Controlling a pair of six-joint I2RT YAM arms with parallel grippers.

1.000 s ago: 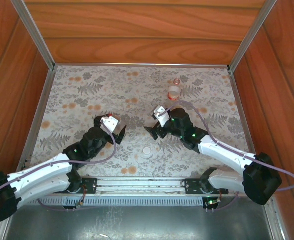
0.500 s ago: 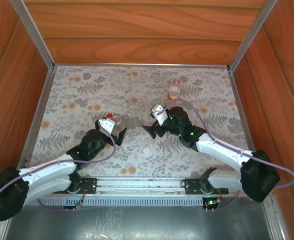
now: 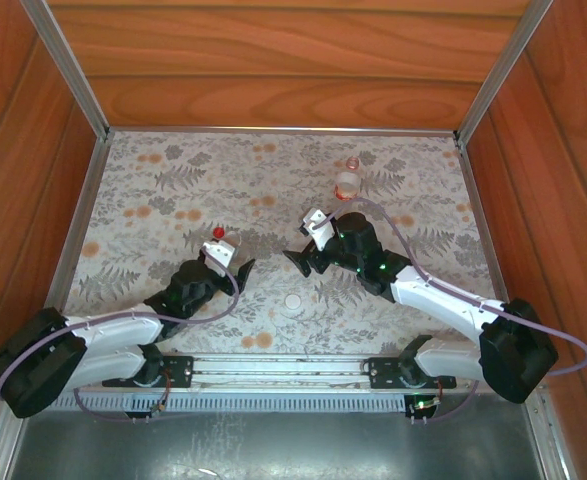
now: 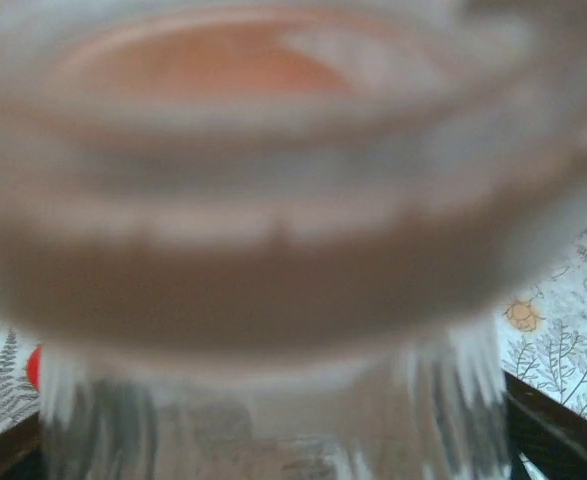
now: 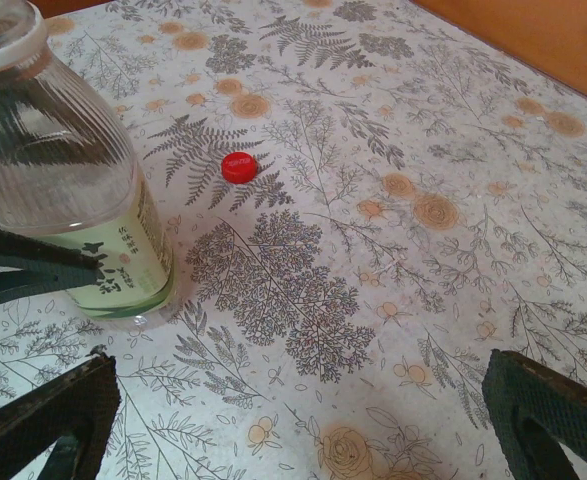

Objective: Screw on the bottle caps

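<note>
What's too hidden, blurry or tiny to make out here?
Left wrist view: the labelled bottle sits right against the lens and is all blur, so whether it is gripped cannot be told.
Top view: the left gripper covers most of that bottle.
Top view: the white cap is too small to tell which face is up.
Right wrist view: the frame's top-left corner cuts off the bottle's mouth.

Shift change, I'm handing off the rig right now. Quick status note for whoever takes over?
The left pincer straddles the labelled bottle; a firm grip can't be confirmed.
The right pincer is open and empty, low over the table beside that bottle.
The red cap lies loose near it; the white cap lies loose between the arms; the short bottle sits apart at the far side.
Done: nothing, neither cap is on.
Left: pick up and screw on both.
</note>
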